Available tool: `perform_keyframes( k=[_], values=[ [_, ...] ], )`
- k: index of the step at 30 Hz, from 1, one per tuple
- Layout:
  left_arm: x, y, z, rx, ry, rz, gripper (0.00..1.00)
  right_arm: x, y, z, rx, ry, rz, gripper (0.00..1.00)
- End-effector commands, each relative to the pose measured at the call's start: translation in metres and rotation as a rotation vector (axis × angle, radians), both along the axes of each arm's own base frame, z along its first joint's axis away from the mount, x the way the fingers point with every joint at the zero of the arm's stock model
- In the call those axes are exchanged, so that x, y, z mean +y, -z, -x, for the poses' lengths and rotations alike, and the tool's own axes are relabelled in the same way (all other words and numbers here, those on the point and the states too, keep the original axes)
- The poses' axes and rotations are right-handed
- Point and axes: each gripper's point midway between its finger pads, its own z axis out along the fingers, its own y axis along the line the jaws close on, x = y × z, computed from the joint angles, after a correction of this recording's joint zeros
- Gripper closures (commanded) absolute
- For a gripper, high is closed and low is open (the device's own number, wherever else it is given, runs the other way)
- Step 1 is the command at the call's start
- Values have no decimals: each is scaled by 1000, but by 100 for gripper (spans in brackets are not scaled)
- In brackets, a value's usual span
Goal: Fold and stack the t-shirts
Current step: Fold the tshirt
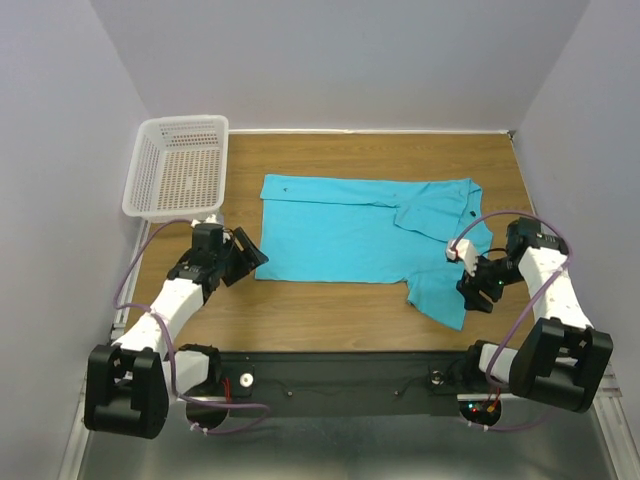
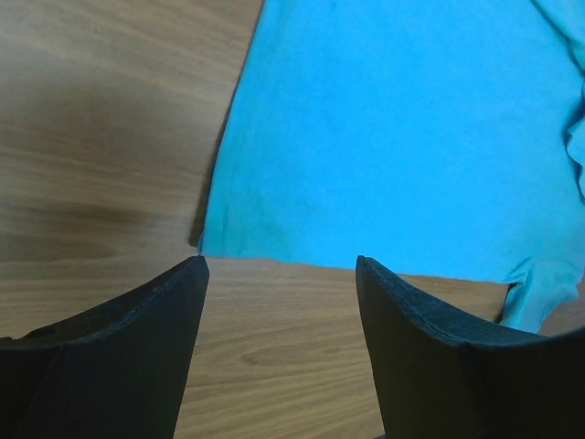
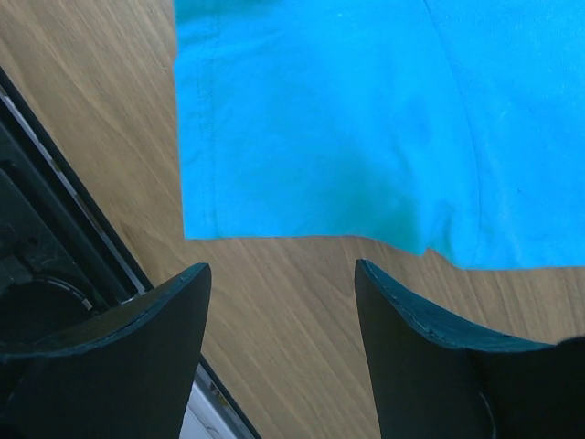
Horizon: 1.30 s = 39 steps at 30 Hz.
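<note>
Left pincer [image 2: 279, 262] gapes — turquoise t-shirt [image 1: 340, 235] lies mostly flat.

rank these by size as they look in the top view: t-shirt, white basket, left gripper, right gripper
1. t-shirt
2. white basket
3. left gripper and right gripper: they look about alike, so not ranked
</note>
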Motion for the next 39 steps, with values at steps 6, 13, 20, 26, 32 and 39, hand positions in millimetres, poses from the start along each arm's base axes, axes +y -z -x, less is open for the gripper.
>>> perform_keyframes(
  k=[6, 13, 20, 26, 32, 39],
  values=[
    [1, 43, 12, 187, -132, -23, 31, 1, -2, -13, -34, 50, -21, 32],
    [10, 57, 9, 216, -203, -86, 37, 2, 0, -11, -30, 49, -27, 32],
    [14, 64, 3, 219, -231, -112, 50, 6, -7, -14, -52, 62, -47, 32],
    [10, 67, 2, 221, -210, -109, 76, 11, -11, -5, -52, 16, -60, 32],
    [9, 57, 4, 185, -197, -99, 100, 7, -4, 19, 9, -117, -18, 33],
    [3, 51, 8, 174, -170, -61, 100, -5, 6, 41, 82, -255, 55, 34]
  ],
)
